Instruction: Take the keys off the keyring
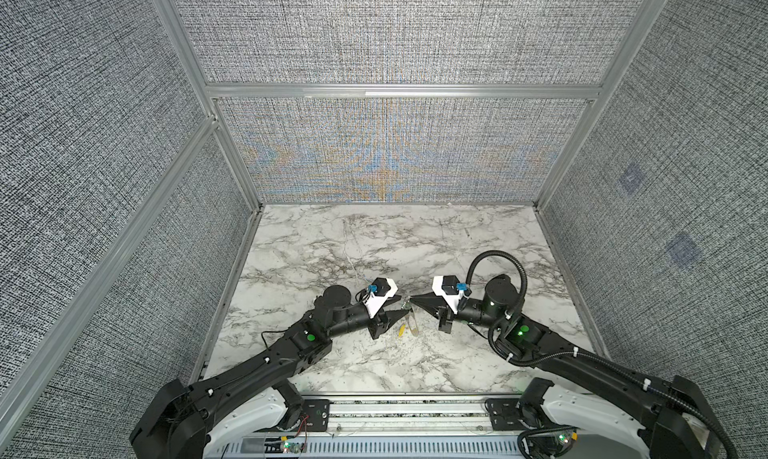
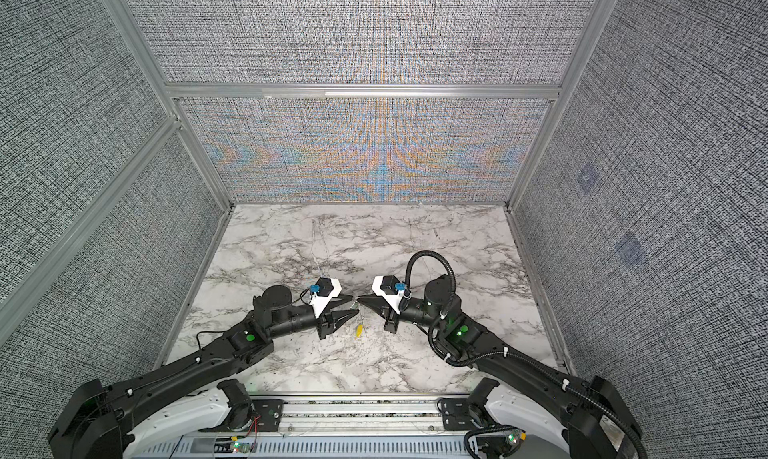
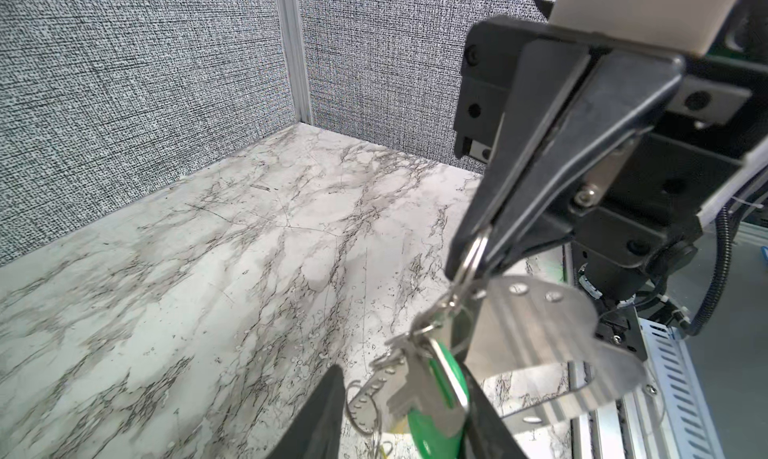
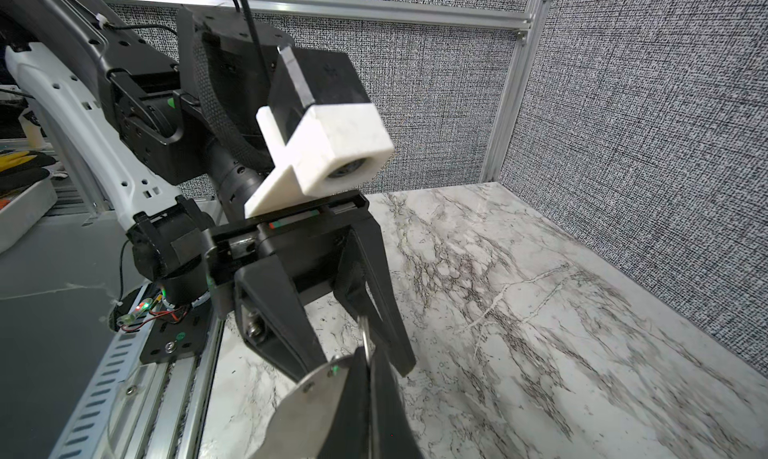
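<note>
Now: freeing a key from the bunch; I judge neither key is off yet.
Table: one, marble, under both sets of jaws.
Grippers: two. The right gripper is pinched tight on a wire ring. The left gripper is part open and grips nothing.
Keyring: one, hanging just below the right jaws.
Keys: two. The green key is between the left jaws. The yellow key is below them, near the table.
Wire rings: at least two, perhaps more; the tangle is too blurred to count.
Next: close the left jaws on the green key, then work it round its ring while the right holds firm.
</note>
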